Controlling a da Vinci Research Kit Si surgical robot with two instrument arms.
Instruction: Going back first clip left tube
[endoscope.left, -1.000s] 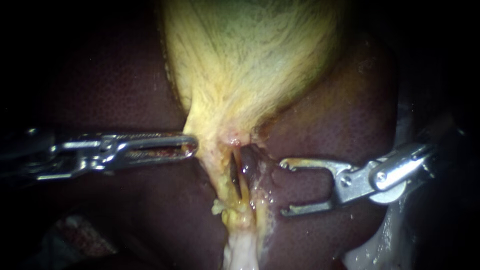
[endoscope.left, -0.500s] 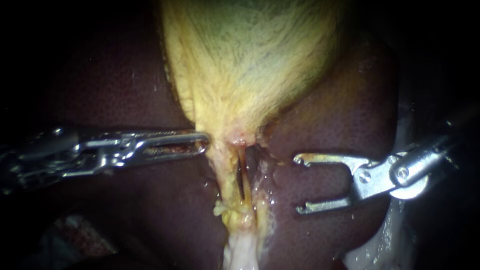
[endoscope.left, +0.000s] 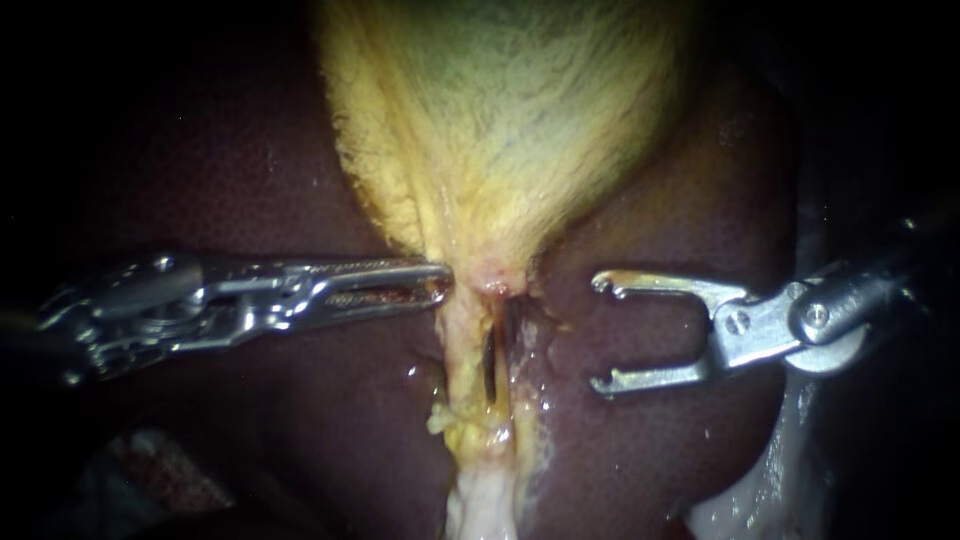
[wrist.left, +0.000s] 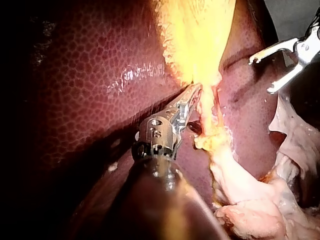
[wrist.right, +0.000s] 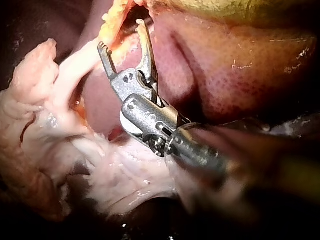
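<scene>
Endoscope view showed the left tube (endoscope.left: 462, 350) running down from the neck of the gallbladder (endoscope.left: 500, 130), parted by a dark slit from the other tube (endoscope.left: 517, 350); I could make out no clip on it. My left instrument (endoscope.left: 438, 286) nipped the gallbladder at its neck, jaws nearly together, while my right instrument (endoscope.left: 600, 333) stood beside the 2 tubes over the liver (endoscope.left: 660, 200), jaws wide and empty. To back out well, I judged the right should draw straight along its shaft, clear of the 2 tubes, with the left's pull held even.
</scene>
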